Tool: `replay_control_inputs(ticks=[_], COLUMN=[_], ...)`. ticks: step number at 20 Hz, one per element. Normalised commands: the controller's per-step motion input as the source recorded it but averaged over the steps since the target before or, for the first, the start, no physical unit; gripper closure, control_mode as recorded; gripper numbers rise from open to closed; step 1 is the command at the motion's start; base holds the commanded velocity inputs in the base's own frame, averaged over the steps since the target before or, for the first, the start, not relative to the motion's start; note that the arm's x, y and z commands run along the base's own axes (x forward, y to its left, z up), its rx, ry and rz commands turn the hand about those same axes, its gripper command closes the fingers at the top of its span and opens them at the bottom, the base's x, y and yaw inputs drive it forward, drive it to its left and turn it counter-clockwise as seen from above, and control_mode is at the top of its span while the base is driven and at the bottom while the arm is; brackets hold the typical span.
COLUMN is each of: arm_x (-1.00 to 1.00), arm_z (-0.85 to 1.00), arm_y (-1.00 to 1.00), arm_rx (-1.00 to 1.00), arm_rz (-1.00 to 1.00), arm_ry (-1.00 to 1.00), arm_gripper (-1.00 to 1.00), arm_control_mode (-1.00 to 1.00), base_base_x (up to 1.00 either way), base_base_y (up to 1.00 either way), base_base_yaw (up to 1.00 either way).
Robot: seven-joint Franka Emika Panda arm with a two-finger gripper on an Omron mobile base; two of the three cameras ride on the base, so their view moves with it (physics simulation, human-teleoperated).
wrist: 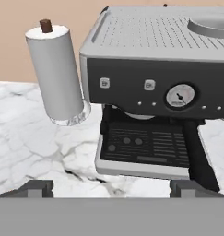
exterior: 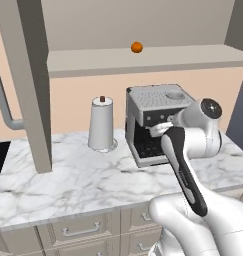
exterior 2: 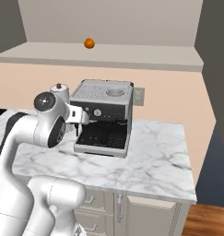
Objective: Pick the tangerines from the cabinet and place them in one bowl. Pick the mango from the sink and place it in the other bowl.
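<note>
A small, smooth, bright orange tangerine (exterior: 137, 47) sits on the open cabinet (exterior: 143, 59) shelf, top centre. Lower down, the gripper (wrist: 111, 186), jaws wide apart and empty, faces an espresso machine (wrist: 159, 87).

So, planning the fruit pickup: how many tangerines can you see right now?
1. A tangerine sits on the open cabinet's shelf, above the coffee machine. Another may be hidden.

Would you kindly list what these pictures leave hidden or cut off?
- Cabinet: one tangerine sits on the shelf; the open door in the left base view may hide more.
- Gripper: fingertips barely clear the hand view's bottom edge.
- Coffee machine: the arm covers its left edge in the right base view.
</note>
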Motion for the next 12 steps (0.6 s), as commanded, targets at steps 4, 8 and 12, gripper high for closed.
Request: replay_control_inputs(ticks=[4,8,12], arm_x=[-0.04,-0.07,-0.03], arm_z=[0.62,0.60,0.55], arm_y=[0.00,0.00,0.00], arm_rx=[0.01,0.00,0.00], arm_rz=[-0.01,-0.01,-0.01], arm_ry=[-0.14,-0.10,-0.08], arm_gripper=[-1.00,-1.00,-1.00], arm_control_mode=[-1.00,-1.00,-1.00], base_base_x=[0.00,0.00,0.00], base_base_y=[0.00,0.00,0.00], base_base_yaw=[0.00,0.00,0.00])
